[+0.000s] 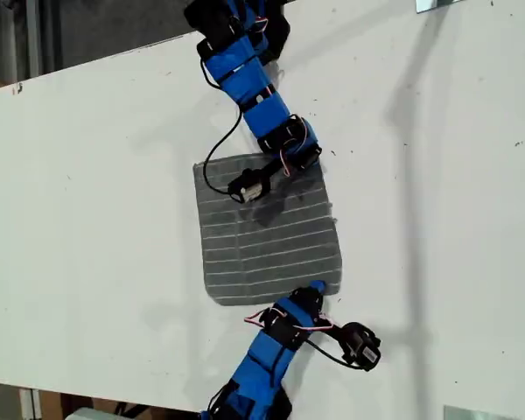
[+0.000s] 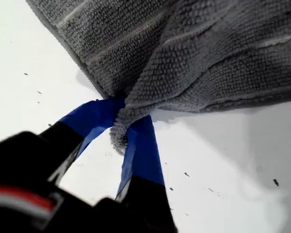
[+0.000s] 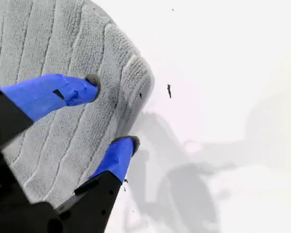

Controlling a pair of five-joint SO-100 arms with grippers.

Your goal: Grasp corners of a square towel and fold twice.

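White flat surface, flecked with dark specks, carries the grey striped soft-fabric towel near its middle in the exterior view. My first pincer grips one frayed corner. My second pincer hangs spread above another corner.
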